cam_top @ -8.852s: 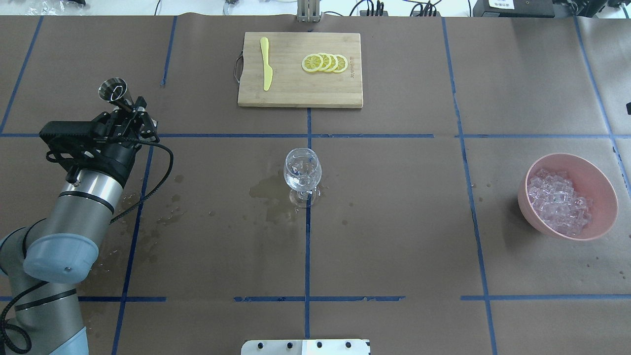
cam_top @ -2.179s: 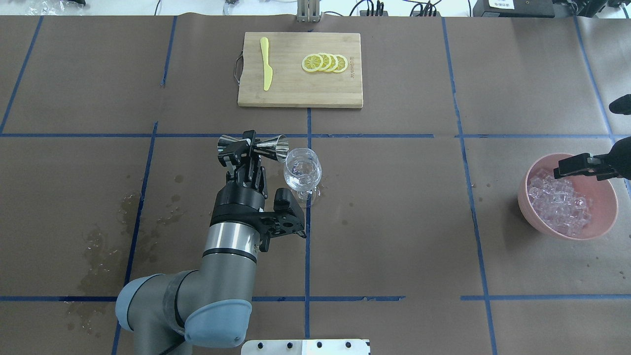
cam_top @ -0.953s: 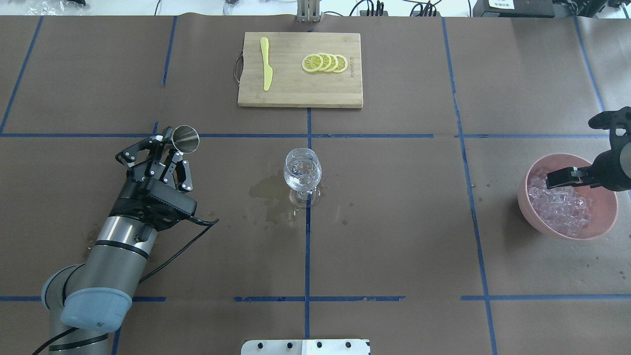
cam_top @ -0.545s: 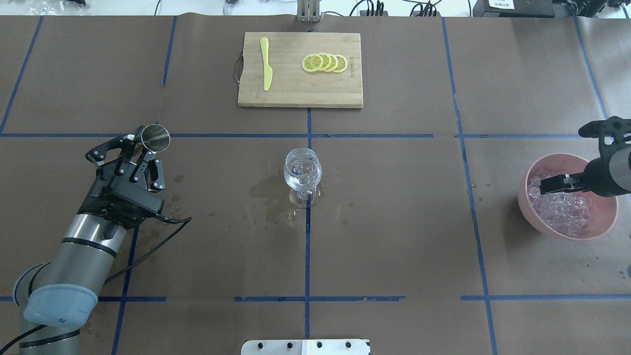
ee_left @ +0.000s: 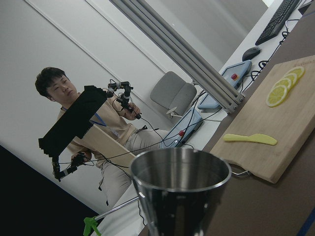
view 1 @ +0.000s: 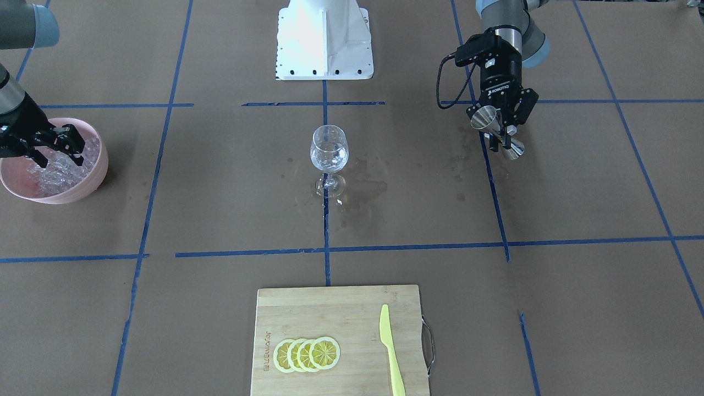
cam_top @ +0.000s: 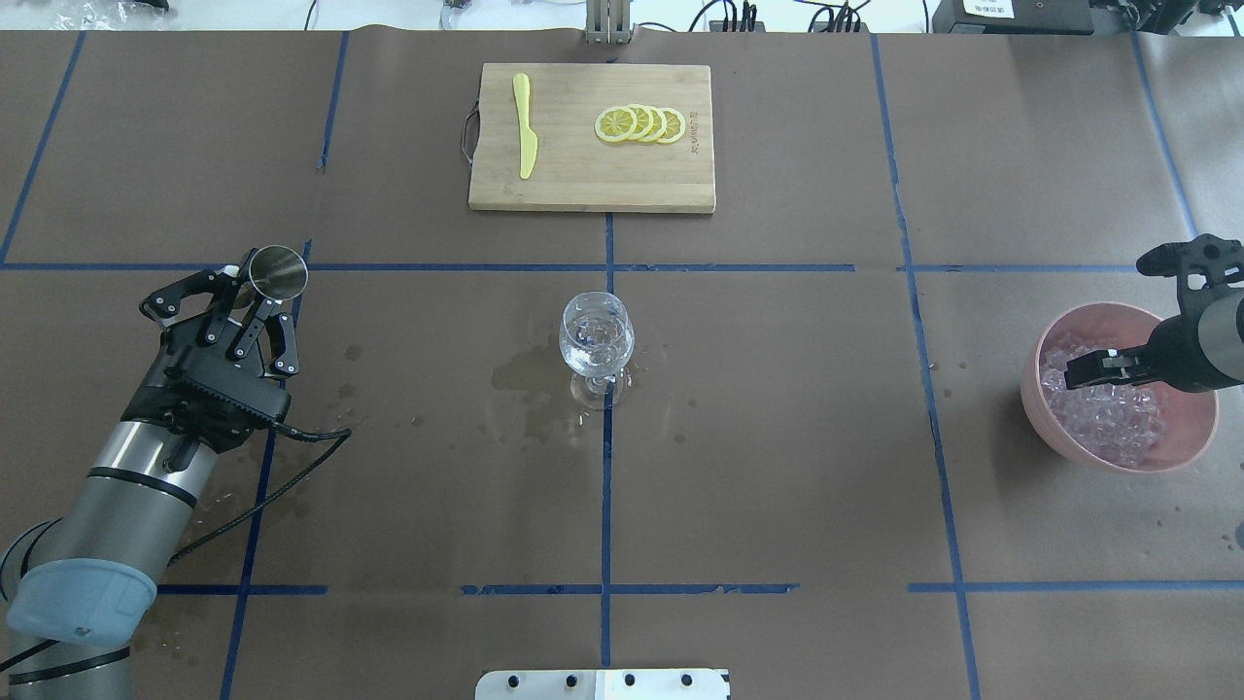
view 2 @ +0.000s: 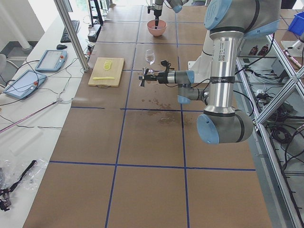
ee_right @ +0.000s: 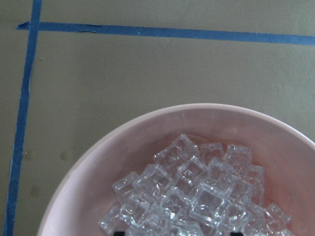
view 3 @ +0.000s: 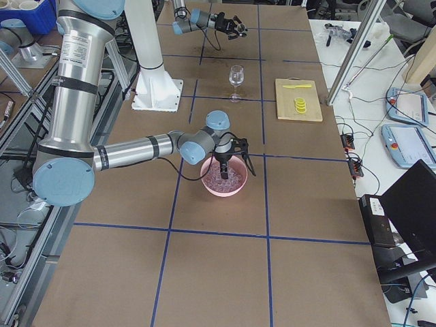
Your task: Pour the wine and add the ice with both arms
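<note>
My left gripper [cam_top: 255, 303] is shut on a steel jigger [cam_top: 277, 270], held upright over the table's left side and well apart from the wine glass [cam_top: 596, 335] at the centre. The left wrist view shows the jigger [ee_left: 179, 182] from close up. No wine can be made out in the jigger or the glass. At the right, my right gripper [cam_top: 1084, 371] is open, with its fingers down among the ice [cam_top: 1108, 418] in a pink bowl [cam_top: 1197, 428]. The ice [ee_right: 197, 196] shows in the lower half of the right wrist view.
A bamboo cutting board [cam_top: 583, 185] at the far middle holds lemon slices [cam_top: 641, 123] and a yellow knife [cam_top: 525, 126]. Wet stains [cam_top: 530, 374] darken the brown paper left of the glass. The white base block [view 1: 324, 38] sits at the robot's edge.
The jigger was tipped at the glass's rim, then my left arm drew back left with it, now upright. My right gripper came in and sank lower into the bowl.
</note>
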### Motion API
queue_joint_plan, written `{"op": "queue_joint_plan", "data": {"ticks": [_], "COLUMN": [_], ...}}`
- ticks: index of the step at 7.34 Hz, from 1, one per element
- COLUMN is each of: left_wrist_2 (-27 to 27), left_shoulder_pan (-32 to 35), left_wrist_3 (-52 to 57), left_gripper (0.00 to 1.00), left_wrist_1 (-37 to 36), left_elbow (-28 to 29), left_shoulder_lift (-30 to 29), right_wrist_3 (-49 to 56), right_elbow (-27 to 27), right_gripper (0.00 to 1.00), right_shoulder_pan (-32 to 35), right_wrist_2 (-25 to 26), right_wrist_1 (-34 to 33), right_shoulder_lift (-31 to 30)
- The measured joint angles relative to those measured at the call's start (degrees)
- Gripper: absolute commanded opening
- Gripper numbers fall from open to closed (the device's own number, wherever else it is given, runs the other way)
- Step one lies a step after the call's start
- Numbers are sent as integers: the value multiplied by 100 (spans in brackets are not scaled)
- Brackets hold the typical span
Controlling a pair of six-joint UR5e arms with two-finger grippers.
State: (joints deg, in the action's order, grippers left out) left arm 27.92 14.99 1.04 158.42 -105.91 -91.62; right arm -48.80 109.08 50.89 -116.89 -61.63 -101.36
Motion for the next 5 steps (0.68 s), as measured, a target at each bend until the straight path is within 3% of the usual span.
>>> {"op": "queue_joint_plan", "data": {"ticks": [2, 3, 5], "left_wrist_2": [5, 9, 11], "left_shoulder_pan": [4, 7, 11], "left_wrist_3": [0, -4, -7], "left_gripper": [0, 0, 0], "left_wrist_1": [4, 5, 11], "left_elbow": [0, 0, 0], "left_shoulder_lift": [4, 3, 21], "right_wrist_3": [0, 1, 4], "right_elbow": [-6, -8, -12], "right_gripper": [62, 55, 13], "right_shoulder_pan": [-1, -1, 0], "right_wrist_2": [-38, -42, -68], "right_wrist_1": [-25, -32, -40], "right_shoulder_lift": [-19, -34, -54]}}
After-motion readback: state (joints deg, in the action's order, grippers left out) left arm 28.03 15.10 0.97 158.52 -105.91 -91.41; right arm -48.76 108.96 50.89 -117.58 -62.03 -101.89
